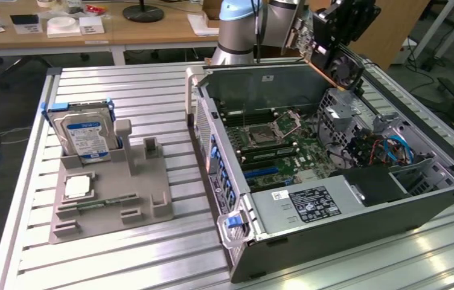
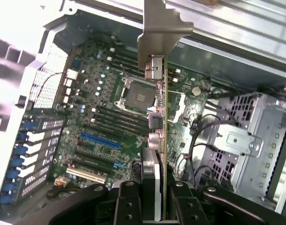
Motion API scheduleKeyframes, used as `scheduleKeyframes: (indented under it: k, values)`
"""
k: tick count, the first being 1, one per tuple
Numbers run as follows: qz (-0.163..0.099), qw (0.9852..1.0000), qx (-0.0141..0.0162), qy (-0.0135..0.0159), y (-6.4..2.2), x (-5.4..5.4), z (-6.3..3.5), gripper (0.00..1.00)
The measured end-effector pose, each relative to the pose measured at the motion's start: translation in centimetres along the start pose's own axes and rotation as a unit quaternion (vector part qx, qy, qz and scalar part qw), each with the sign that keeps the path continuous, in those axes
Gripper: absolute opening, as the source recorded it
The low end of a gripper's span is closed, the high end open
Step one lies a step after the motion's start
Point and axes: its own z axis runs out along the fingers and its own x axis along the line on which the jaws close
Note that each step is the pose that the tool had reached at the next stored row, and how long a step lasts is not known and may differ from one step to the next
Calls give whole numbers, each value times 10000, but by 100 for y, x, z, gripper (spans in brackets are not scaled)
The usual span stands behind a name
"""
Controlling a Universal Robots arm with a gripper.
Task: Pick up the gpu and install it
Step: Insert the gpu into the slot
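The gpu (image 1: 330, 48) hangs in the air above the far rim of the open computer case (image 1: 420, 211), its round black fan facing the exterior camera. My gripper (image 1: 348, 15) is shut on its upper part. In the wrist view the gpu (image 2: 164, 140) shows edge-on as a thin card with its silver bracket (image 2: 158, 33) at the far end, clamped between my gripper's (image 2: 159, 204) black fingers (image 2: 128, 201). Below it lies the green motherboard (image 2: 105, 112) with a blue slot (image 2: 100, 140) and the processor socket (image 2: 136, 96).
A grey holder tray (image 1: 150, 199) at the exterior view's left carries a silver hard drive (image 1: 86, 136), a processor chip (image 1: 78, 186) and a narrow memory stick (image 1: 98, 204). The power supply (image 1: 308, 205) fills the case's near corner. Cables and a drive cage (image 2: 241, 140) stand beside the board.
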Motion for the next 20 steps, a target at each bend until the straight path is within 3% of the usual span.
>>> scheduleKeyframes:
  k: [8, 13, 16, 20]
  values:
    - [-407, 9992, -20, 21, -5, 3, 37, 28]
    - [-692, 9976, -24, 40, -7, 4, 43, 28]
    - [-919, 9957, -29, 54, -7, 4, 51, 28]
    - [-1271, 9918, -35, 77, -8, 4, 63, 28]
